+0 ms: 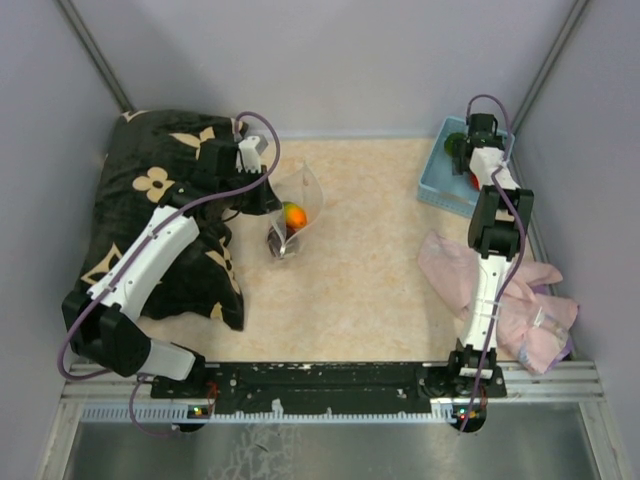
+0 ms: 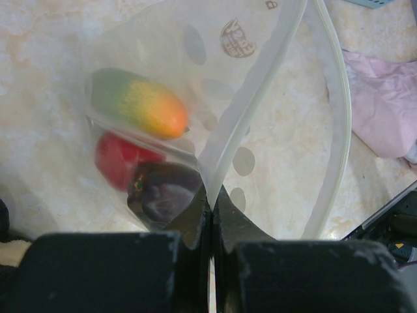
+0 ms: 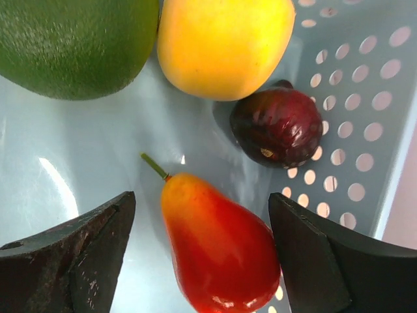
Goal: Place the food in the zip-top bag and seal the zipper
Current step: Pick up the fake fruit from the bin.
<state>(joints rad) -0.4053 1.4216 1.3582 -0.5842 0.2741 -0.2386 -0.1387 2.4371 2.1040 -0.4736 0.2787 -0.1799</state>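
Observation:
The clear dotted zip-top bag (image 1: 296, 205) stands open in the middle of the table. My left gripper (image 2: 212, 195) is shut on its rim by the zipper strip (image 2: 339, 117). Inside it lie a green-orange mango (image 2: 140, 104), a red fruit (image 2: 117, 156) and a dark maroon one (image 2: 163, 192). My right gripper (image 3: 202, 208) is open down in the light blue basket (image 1: 445, 180), its fingers on either side of a red-orange pear (image 3: 221, 248) without touching it. Beside the pear lie a green fruit (image 3: 78, 45), a yellow fruit (image 3: 225, 42) and a maroon fruit (image 3: 277, 127).
A black floral pillow (image 1: 150, 200) lies at the left under my left arm. A pink cloth (image 1: 520, 300) lies at the right near my right arm's base. Grey walls close in the table at the back and sides.

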